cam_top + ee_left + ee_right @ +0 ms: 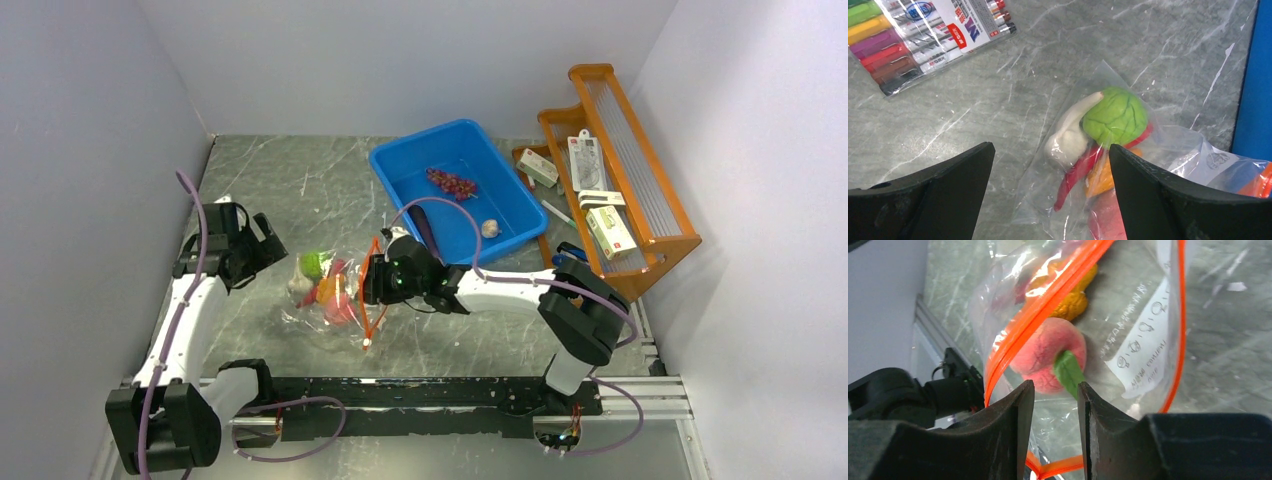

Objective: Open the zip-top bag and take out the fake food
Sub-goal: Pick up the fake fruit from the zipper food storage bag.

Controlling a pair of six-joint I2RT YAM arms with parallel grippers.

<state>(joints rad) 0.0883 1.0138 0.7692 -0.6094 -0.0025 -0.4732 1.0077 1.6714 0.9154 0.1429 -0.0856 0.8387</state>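
The zip-top bag (335,318) lies mid-table with its orange zip strip (1043,310) gaping open toward the right. Inside are a green ball (1115,116), a white bulb (1068,140), a red chili (1080,170), an orange piece (1073,297) and a pink peach (1040,352). My right gripper (1054,385) reaches into the mouth, and its narrowed fingertips are in front of the peach's near end and green leaf. In the top view this right gripper (372,282) sits at the bag's right side. My left gripper (1050,150) hovers wide open over the bag's closed end, seen at the left (270,250).
A blue bin (385,165) behind the bag holds dark red grapes (452,183), a beige bulb (490,228) and a purple eggplant (425,225). An orange wooden rack (650,190) with small boxes stands at the right. A pack of coloured markers (923,35) lies left of the bag.
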